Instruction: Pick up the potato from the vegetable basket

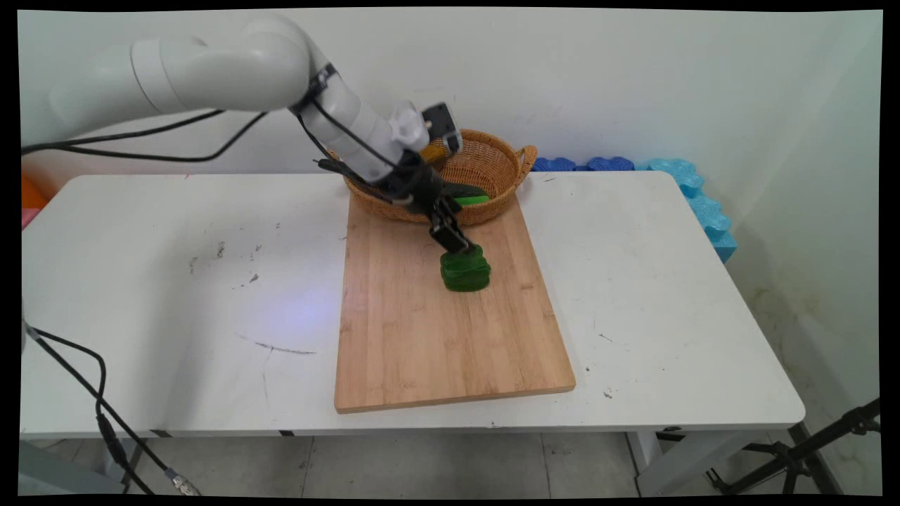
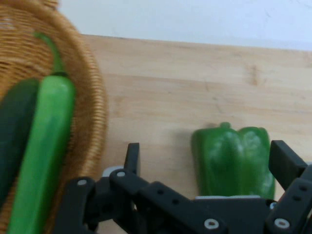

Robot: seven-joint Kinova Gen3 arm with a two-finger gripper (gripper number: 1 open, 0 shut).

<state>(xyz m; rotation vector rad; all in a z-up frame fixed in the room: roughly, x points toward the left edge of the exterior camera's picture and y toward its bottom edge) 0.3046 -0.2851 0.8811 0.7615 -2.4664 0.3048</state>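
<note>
Black fingers (image 2: 280,163) of our gripper (image 2: 204,161) stand spread wide in the hand view, grasping nothing; one fingertip rises at the left, the other at the right, and a green bell pepper (image 2: 233,161) lies between them, closer to the right finger and, as far as we can see, not pinched. In the main view we see the gripper (image 1: 453,242) lowered just above the pepper (image 1: 465,270), which rests on a wooden cutting board (image 1: 436,330) on the white tabletop (image 1: 176,281). Beyond the left finger, a wicker basket (image 2: 95,112) sits at the board's edge, holding a light green long vegetable (image 2: 46,146) and a darker green one (image 2: 14,131) side by side. In the main view the basket (image 1: 492,169) stands behind the gripper, near the wall.
</note>
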